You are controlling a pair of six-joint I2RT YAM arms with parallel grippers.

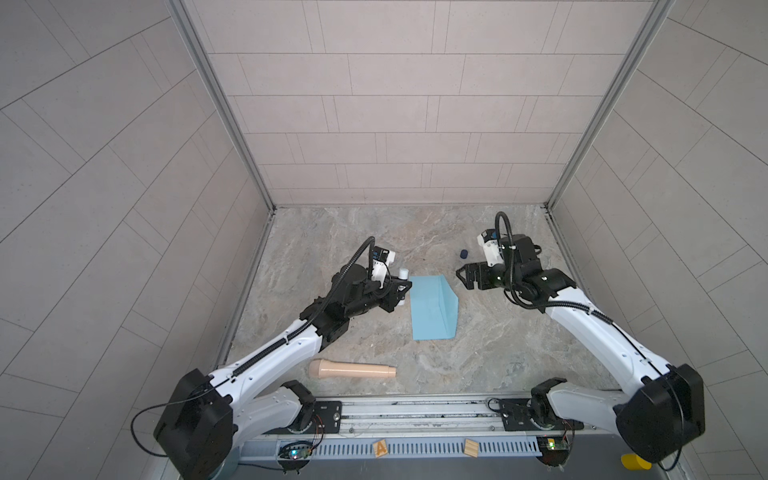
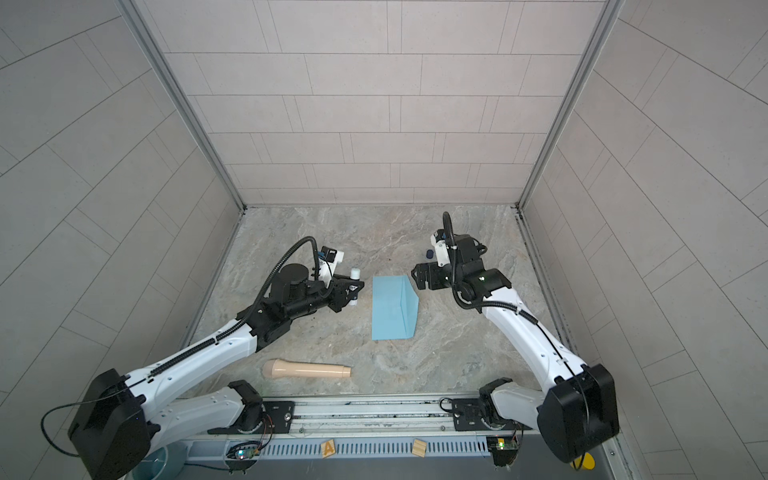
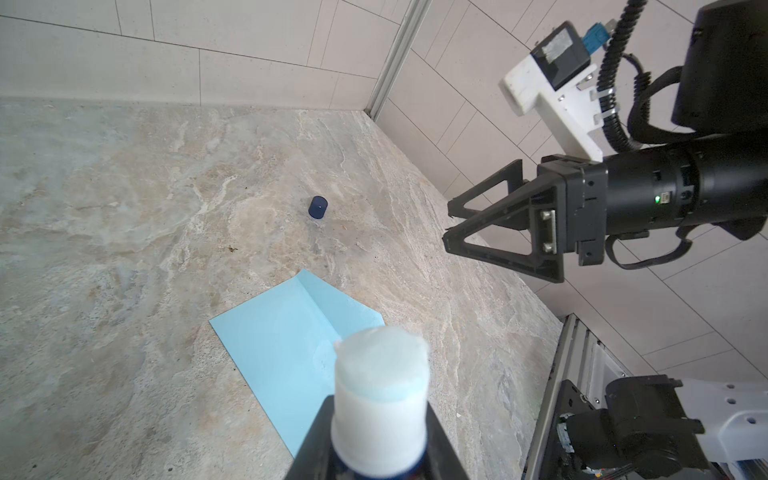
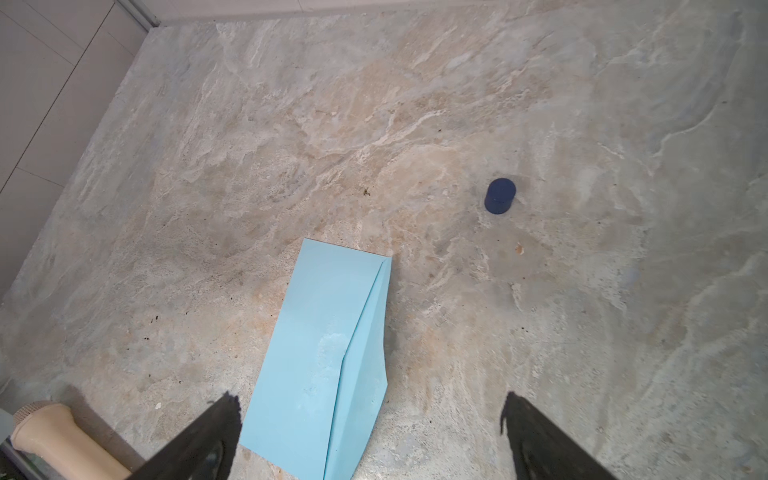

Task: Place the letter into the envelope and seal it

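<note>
At the front left of the table (image 1: 374,232) lies a beige rod (image 1: 351,369) with a rounded head, well apart from the work and seemingly of no use to this step.

Next comes the left gripper (image 1: 401,291), narrowed around a glue stick (image 3: 380,399). It holds the stick across its jaws just beside the envelope's left edge, with the white glue end bare and uncapped. In the left wrist view the glue tip points out over the paper, so the stick looks parked there, ready to hand but off the surface.

The envelope (image 1: 428,307) lies flat in the middle of the table, between the two arms. Its flap (image 4: 365,353) runs along the right long side and is half raised, open outward and not yet folded over. A dull whitish patch shows on the body beside the opening, probably glue put there to catch it. The letter shows in no view. I judge it is already inside, though the pictures cannot confirm that.

Just behind the envelope's far right corner stands a small dark blue cap (image 4: 500,196), likely off the glue stick and set clear of the paper.

The right gripper (image 3: 448,224) hangs near the flap's side with its jaws spread wide and nothing between them. What is left is probably pressing the flap onto the glued patch, and a loose flap may spring back up.
</note>
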